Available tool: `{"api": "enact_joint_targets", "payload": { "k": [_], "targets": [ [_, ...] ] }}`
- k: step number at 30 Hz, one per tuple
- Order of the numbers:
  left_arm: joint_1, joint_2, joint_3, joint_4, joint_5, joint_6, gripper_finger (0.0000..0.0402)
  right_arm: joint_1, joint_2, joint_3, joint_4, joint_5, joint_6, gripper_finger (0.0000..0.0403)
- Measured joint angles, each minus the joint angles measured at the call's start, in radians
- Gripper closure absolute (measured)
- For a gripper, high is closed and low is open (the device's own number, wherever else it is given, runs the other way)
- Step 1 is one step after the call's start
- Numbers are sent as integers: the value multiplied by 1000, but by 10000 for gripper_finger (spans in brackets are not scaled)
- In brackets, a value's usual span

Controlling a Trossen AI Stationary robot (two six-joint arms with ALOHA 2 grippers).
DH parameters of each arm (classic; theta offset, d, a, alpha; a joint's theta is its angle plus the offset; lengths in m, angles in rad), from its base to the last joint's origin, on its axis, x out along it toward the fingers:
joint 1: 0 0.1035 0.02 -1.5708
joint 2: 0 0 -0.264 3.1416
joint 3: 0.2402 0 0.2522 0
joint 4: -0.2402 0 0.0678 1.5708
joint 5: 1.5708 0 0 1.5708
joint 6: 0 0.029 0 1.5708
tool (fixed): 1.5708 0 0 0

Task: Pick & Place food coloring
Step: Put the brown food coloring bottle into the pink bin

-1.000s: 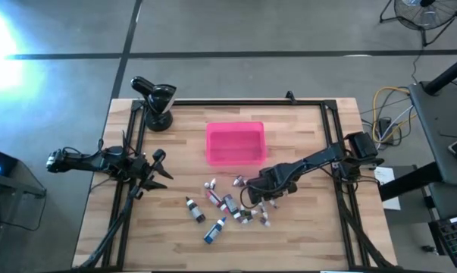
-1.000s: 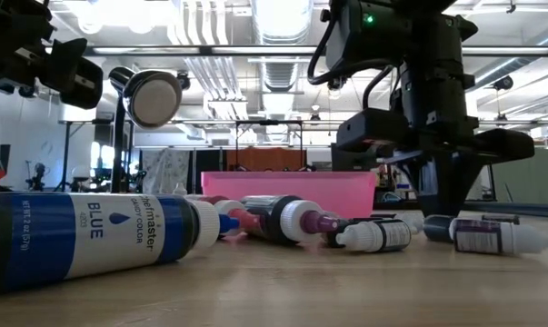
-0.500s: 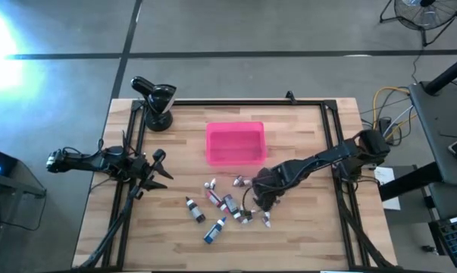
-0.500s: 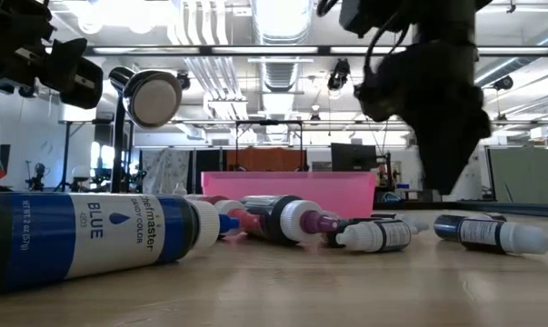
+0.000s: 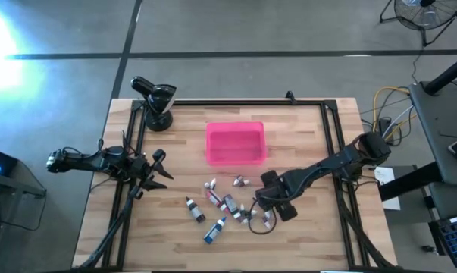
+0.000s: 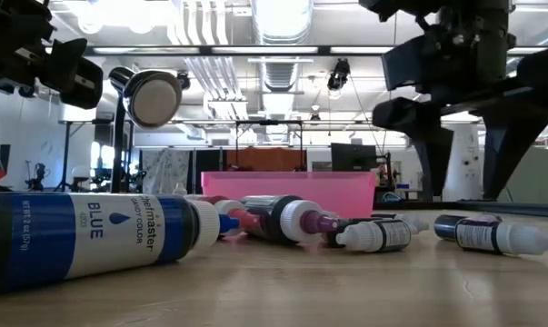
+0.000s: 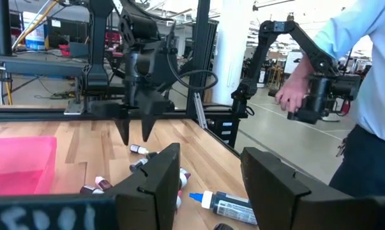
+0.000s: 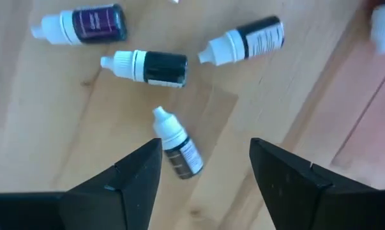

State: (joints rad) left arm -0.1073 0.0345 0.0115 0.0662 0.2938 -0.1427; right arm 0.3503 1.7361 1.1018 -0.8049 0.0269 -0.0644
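The right pincer (image 5: 264, 211) hangs spread and empty over the food coloring bottles (image 5: 226, 205) scattered on the desk (image 5: 304, 129) near the pink tray (image 5: 235, 143). Picking is in hand; next it must lower around one bottle (image 8: 178, 148) and close. The left pincer (image 5: 158, 168) waits aside, parted.

One camera hangs high above me and looks straight down on the counter (image 5: 304, 136), all but the near edge in frame. Another sits at counter-top level, very close to a blue food coloring bottle (image 6: 92, 238), facing level across toward the pink tray (image 6: 287, 193) and the room behind. My left wrist camera looks along the counter past its own fingers (image 7: 157, 185). My right wrist camera looks down, close, on scattered bottles (image 8: 147, 65). All four share that cluster.
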Motion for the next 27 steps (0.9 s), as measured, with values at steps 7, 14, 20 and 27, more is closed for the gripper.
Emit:
{"api": "enact_joint_targets", "payload": {
  "k": [7,14,20,27],
  "targets": [
    [0,0,0,0,0,0,259,2,1,-27,27,-72,-167,180],
    [0,0,0,0,0,0,259,13,1,-62,117,-99,-189,193],
    [0,0,0,0,0,0,259,17,2,-111,154,-41,-179,207],
    [0,0,0,0,0,0,259,17,2,-121,168,-31,-144,243]
  ]
}}
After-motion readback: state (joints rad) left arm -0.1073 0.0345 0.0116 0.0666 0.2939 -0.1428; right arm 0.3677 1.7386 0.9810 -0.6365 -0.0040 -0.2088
